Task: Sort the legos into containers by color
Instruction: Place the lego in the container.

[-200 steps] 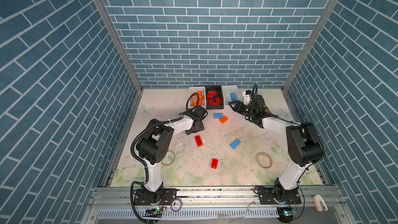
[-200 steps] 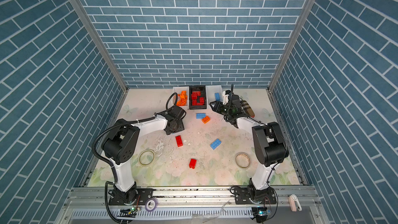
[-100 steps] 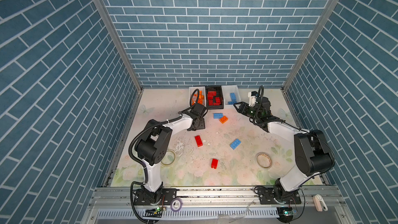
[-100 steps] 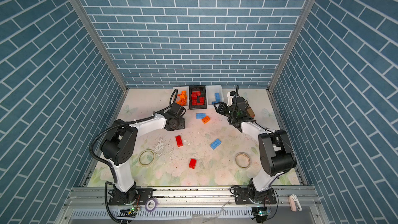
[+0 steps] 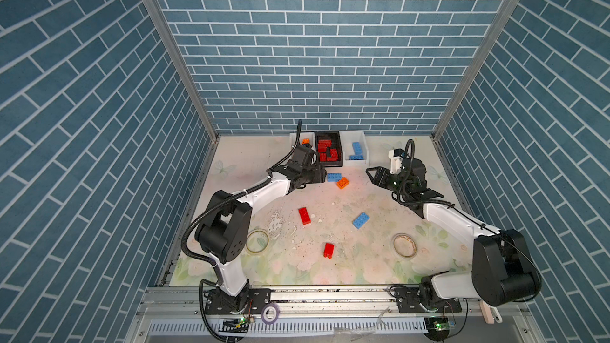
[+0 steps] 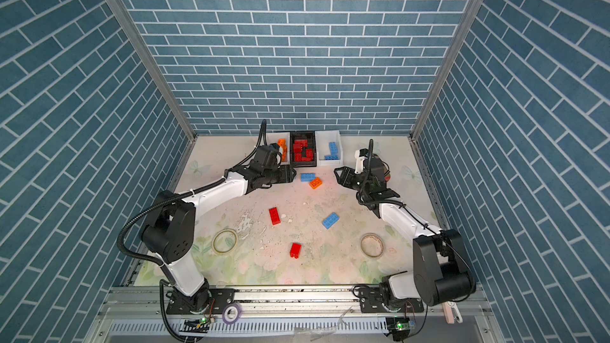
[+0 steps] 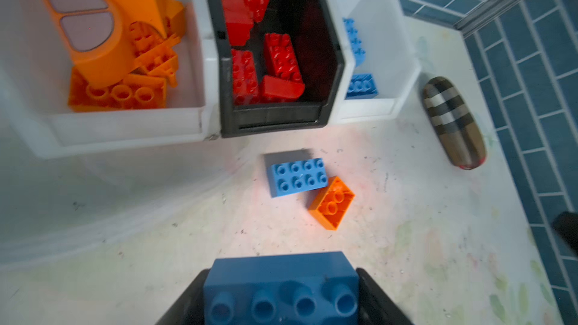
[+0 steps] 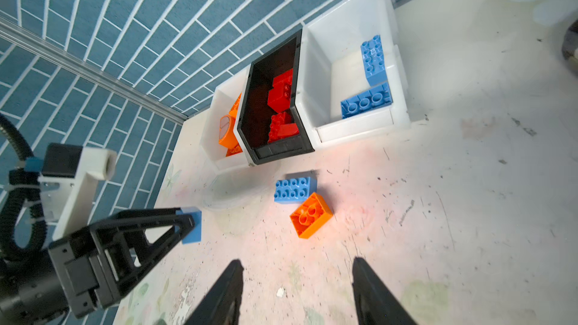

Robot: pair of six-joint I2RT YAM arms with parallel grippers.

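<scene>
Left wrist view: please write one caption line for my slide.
Left hand holds a blue brick facing three colour-sorted bins.

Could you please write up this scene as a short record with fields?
left gripper: grips carried blue brick
right gripper: open, empty
black bin: sorted red bricks
left-side white bin: orange pieces
right-side white bin: sorted blue bricks
near bins: loose blue brick touching orange brick
mid-table: two red bricks, another blue brick
</scene>
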